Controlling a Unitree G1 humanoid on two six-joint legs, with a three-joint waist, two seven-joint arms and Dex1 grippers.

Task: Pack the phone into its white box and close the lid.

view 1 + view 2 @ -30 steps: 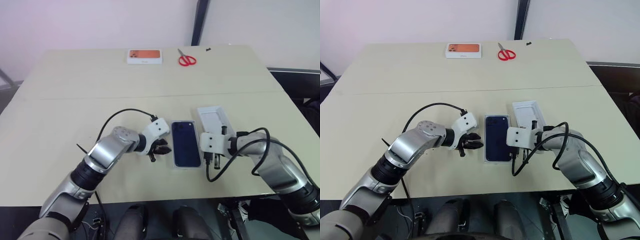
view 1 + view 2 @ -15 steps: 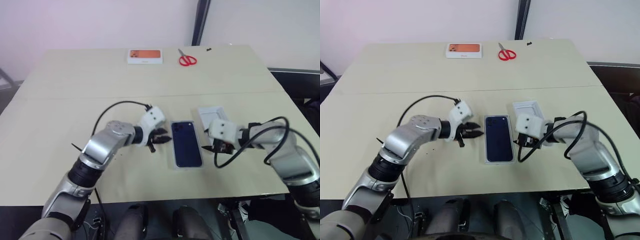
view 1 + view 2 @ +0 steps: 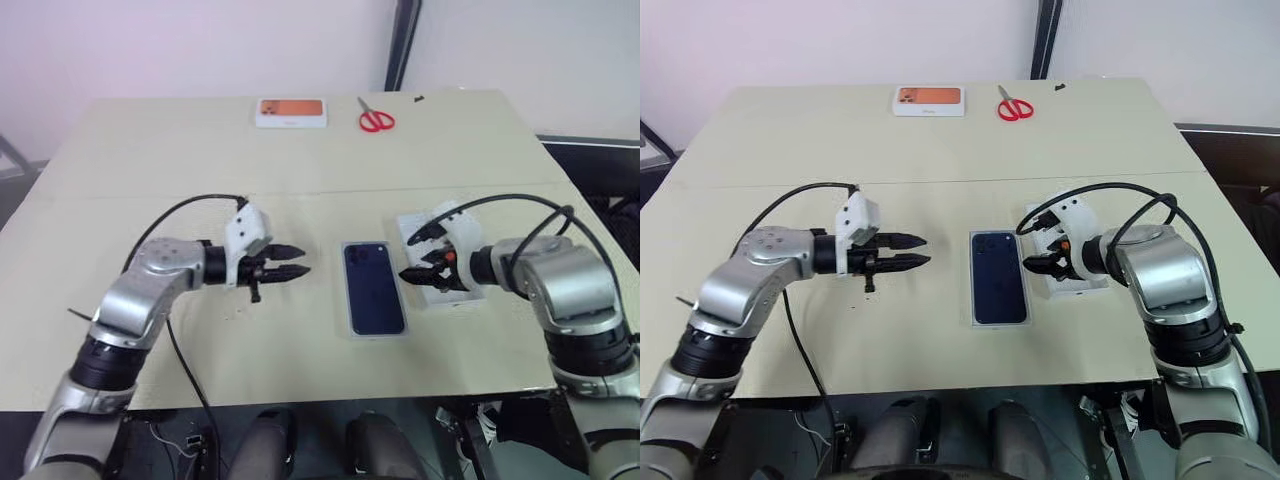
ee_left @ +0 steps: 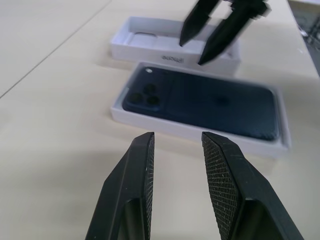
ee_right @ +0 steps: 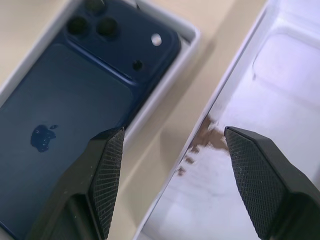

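Phone [image 3: 375,289] lies in white box [image 3: 353,331] at table centre, lid [image 3: 441,295] upturned at its 3 o'clock; light stiff cardboard w/ slippery faces, so take its long edges; left gripper [image 3: 288,272] and right gripper [image 3: 415,274] jaws apart, empty.

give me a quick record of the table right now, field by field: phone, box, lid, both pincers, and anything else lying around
phone: lying back up inside the box
box: mid-table, still uncovered
lid: inside up, just right of the box, a narrow gap between them
left pincer: open, empty, left of the box, pointing toward it
right pincer: open, empty, straddling the lid's near wall
far edge: white box with orange picture; red scissors
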